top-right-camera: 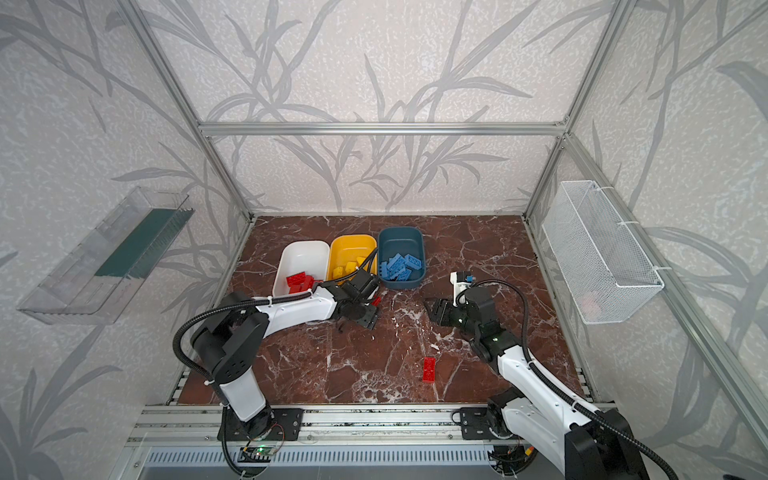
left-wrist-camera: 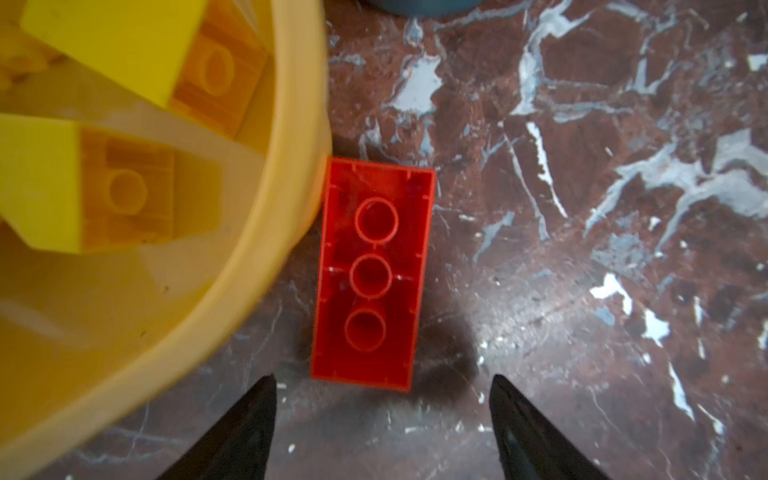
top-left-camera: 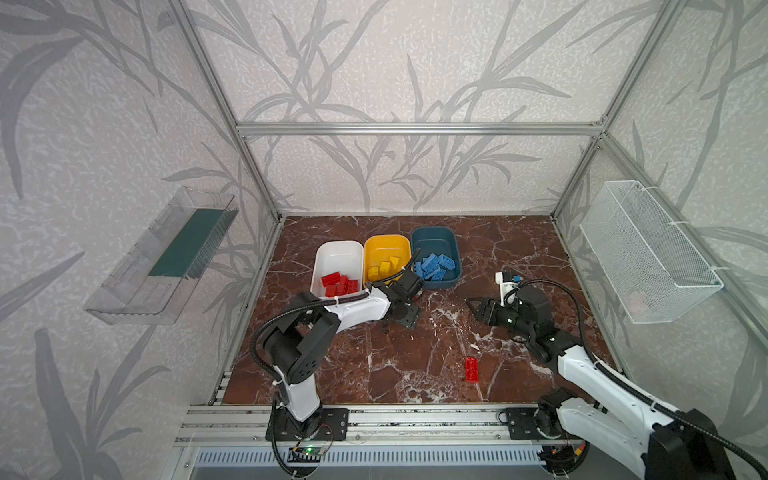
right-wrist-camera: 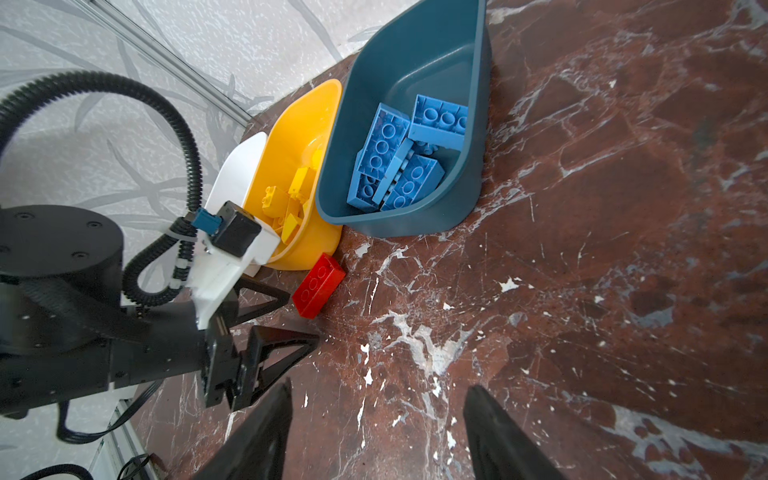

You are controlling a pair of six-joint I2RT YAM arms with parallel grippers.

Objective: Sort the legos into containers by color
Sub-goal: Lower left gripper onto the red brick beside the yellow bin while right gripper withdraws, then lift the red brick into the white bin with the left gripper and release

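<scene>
My left gripper point(left-wrist-camera: 382, 382) stands open just short of a red lego point(left-wrist-camera: 370, 274) that lies against the yellow tub point(left-wrist-camera: 249, 266). The right wrist view shows the same gripper point(right-wrist-camera: 302, 316) and brick point(right-wrist-camera: 319, 286). My right gripper point(top-left-camera: 471, 307) is open and empty over bare table in front of the teal tub point(top-left-camera: 432, 241). A second red lego point(top-left-camera: 471, 369) lies alone nearer the front. The white tub point(top-left-camera: 338, 257) holds red legos point(top-left-camera: 338, 284), the yellow tub point(top-left-camera: 386, 249) yellow ones point(top-left-camera: 384, 268), and the teal tub blue ones point(top-left-camera: 434, 266).
A clear plastic tray point(top-left-camera: 166, 253) hangs on the left wall and a white wire basket point(top-left-camera: 648, 249) on the right wall. Aluminium frame posts edge the marble table point(top-left-camera: 374, 365). The arm bases sit on a rail point(top-left-camera: 415, 419) at the front.
</scene>
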